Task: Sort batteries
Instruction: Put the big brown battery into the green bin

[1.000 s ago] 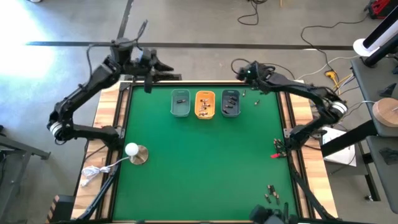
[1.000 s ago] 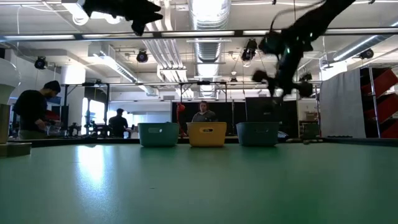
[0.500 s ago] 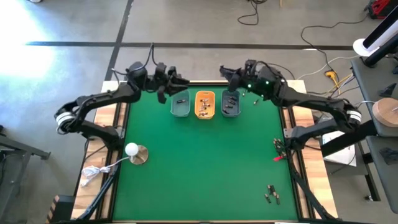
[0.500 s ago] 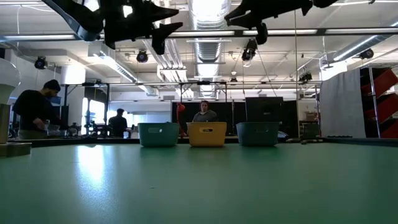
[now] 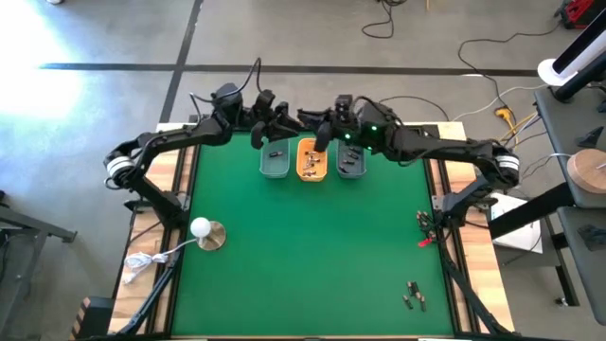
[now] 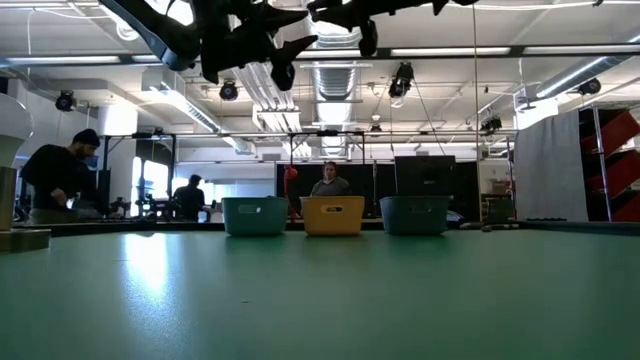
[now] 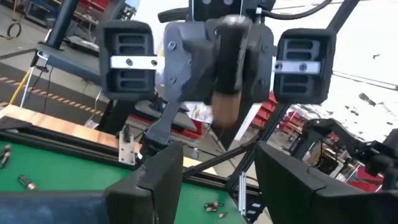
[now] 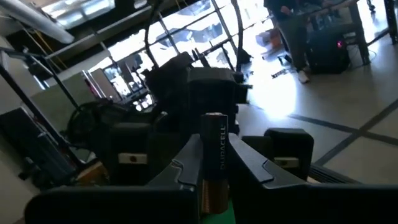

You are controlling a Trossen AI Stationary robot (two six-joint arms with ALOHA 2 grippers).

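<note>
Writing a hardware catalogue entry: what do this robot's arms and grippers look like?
Both arms are dark and multi-jointed, each with a pale band near its base and cables running along it. The left gripper and right gripper each have two blocky black fingers; silver strips with screws show on the right gripper's face.

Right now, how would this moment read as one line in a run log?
right gripper: jaws shut on copper-and-black cylindrical battery, above three small rectangular trays | left gripper: jaws open, facing it

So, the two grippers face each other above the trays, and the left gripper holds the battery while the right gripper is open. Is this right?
Not quite: the roles are swapped. The right wrist view shows the right gripper shut on the battery. The left wrist view shows the left gripper open and holding nothing. The rest is right: the high view shows both facing each other above the trays.
</note>
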